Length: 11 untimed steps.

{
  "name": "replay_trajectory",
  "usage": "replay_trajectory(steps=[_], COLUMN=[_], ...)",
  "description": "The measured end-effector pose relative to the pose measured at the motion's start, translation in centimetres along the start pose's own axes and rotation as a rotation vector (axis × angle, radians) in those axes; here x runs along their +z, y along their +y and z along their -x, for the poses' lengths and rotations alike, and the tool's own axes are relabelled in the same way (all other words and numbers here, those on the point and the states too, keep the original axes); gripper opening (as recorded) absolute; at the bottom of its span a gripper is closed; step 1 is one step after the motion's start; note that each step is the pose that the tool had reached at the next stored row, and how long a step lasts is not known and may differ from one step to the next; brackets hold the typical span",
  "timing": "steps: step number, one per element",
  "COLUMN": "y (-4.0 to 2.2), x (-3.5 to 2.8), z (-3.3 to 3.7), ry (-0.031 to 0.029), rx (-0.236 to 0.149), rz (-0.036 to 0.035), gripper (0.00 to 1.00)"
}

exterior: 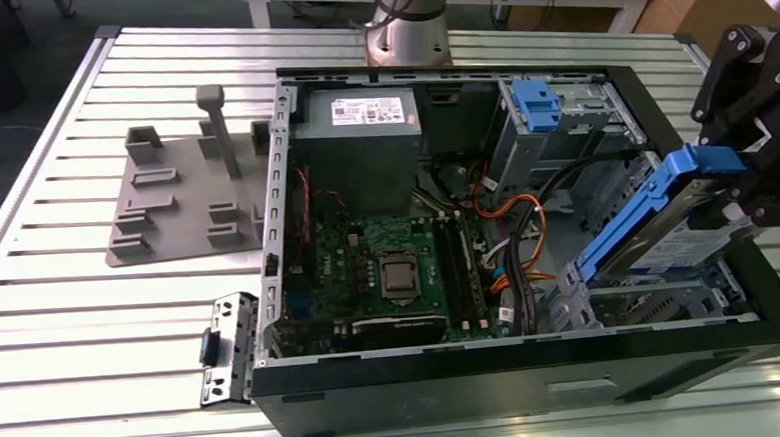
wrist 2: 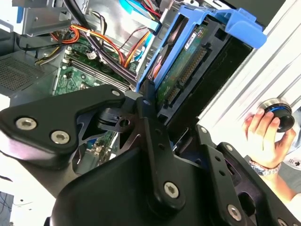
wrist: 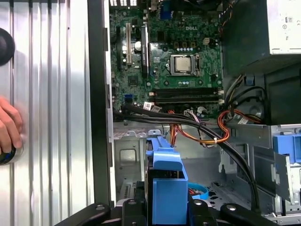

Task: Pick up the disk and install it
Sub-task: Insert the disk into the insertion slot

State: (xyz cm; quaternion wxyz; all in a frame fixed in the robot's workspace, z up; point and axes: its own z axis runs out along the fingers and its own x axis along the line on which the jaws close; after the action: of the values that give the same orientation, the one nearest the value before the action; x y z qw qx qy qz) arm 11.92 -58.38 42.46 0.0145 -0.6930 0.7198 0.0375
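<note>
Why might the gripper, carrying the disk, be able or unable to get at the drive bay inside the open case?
Probably able: the gripper holds the disk tilted over the open computer case, side panel off. Black cables crossing nearby might snag.

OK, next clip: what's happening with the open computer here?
The robot arm's black gripper is shut on the disk, a silver hard drive in a blue plastic carrier frame. It holds the drive tilted above the drive-bay corner of the open black computer case, at the exterior view's right. The drive is not seated yet. In both wrist views a person's hand rests on a round knob on the slatted metal table beside the case.
</note>
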Motion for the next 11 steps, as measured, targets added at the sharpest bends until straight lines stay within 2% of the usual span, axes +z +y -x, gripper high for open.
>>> replay_trajectory(steps=[11], y=[-0.07], x=[1.98], z=[-0.15], ry=[0.0002], rx=[0.000], rz=[0.0006], gripper=[0.36])
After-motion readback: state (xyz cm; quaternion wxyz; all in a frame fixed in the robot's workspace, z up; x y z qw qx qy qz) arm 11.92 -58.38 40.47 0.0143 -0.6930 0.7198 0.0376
